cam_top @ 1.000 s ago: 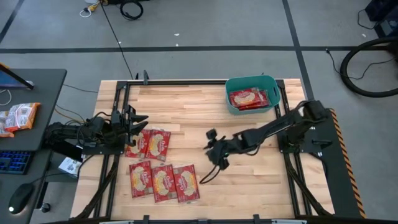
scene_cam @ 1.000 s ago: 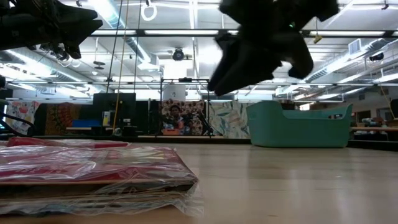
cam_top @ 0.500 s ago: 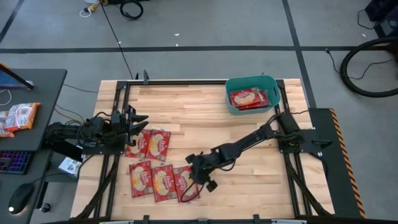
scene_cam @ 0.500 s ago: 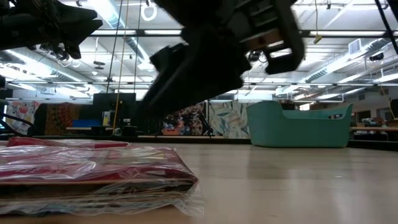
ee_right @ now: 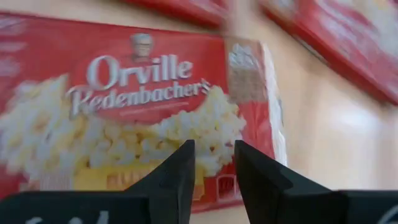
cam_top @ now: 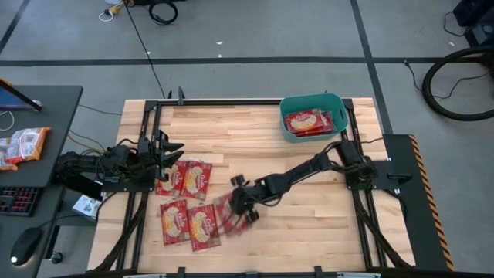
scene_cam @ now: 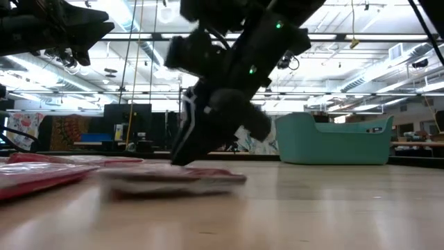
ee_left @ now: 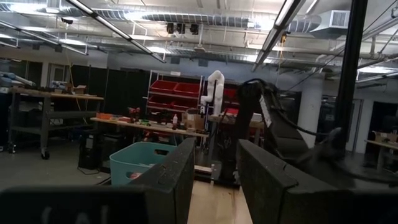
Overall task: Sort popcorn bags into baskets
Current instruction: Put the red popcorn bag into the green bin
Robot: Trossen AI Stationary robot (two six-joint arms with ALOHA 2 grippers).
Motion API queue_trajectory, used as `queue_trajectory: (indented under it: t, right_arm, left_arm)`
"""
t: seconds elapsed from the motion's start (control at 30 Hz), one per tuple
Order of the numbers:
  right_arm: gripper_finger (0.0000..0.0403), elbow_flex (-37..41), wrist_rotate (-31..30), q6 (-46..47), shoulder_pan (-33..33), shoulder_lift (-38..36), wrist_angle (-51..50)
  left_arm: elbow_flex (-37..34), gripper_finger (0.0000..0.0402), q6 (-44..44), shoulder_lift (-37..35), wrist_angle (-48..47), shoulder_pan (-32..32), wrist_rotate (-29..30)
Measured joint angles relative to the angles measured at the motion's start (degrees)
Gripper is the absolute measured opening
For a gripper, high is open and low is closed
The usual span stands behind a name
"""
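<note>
Red popcorn bags lie flat on the wooden table: two beside my left gripper and two toward the near edge. Another bag sits under my right gripper, blurred; the right wrist view shows its printed face. My right gripper is part open on it. More bags lie inside the teal basket at the far right. My left gripper waits open at the table's left, above the bags. My right gripper comes down on the bag's printed face, with its fingers slanting down from the right. They press on the bag by the popcorn picture, close to one long edge. The bag stays flat and level, at or just above the tabletop.
The teal basket stands at the far right corner. Bare wood stretches between it and the bags. A side desk on the left holds an orange-and-white snack bag, a keyboard and a mouse. Dark frame rails run along the table's left and right edges.
My right gripper swung from the table's middle toward the left and near edge, down onto the rightmost bag of the near row. It pressed on that bag. The bag has since slid a little toward the far edge, away from its neighbours.
</note>
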State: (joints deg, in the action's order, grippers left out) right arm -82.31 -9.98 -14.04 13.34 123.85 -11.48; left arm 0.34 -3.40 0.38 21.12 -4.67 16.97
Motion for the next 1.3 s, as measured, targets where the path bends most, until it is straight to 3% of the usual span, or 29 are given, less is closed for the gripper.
queue_trajectory:
  t: [0.2, 0.4, 0.67, 0.8, 0.9, 1.1, 1.3]
  right_arm:
    - [0.0118, -0.3, -11.5, 6.0, -3.8, -0.4, -10.9]
    - [0.0118, 0.2, -23.8, 6.4, -6.1, -1.8, -21.9]
    - [0.0118, 0.3, -23.7, 5.9, -6.9, -7.7, -27.6]
    - [0.0117, 0.3, -19.2, 0.9, -6.1, -9.0, -30.5]
    - [0.0113, 2.4, -19.3, -5.7, -4.4, -9.0, -31.0]
    - [0.0091, 10.4, -26.7, -15.5, -1.3, -9.0, -22.9]
    - [0.008, 15.4, -26.8, -18.6, -0.4, -9.0, -11.8]
  left_arm:
    - [0.0, 0.0126, 0.0, 0.0, -0.1, 0.0, 0.0]
    - [0.0, 0.0126, 0.1, 0.0, -0.1, 0.0, 0.0]
    - [0.0, 0.0126, 0.2, 0.0, -0.2, 0.0, 0.0]
    - [0.0, 0.0126, 0.2, 0.0, -0.2, 0.0, 0.0]
    - [0.0, 0.0126, 0.1, 0.0, -0.2, 0.0, 0.0]
    - [0.0, 0.0126, 0.0, 0.0, -0.2, 0.0, 0.0]
    - [0.0, 0.0126, 0.0, 0.0, -0.2, 0.0, 0.0]
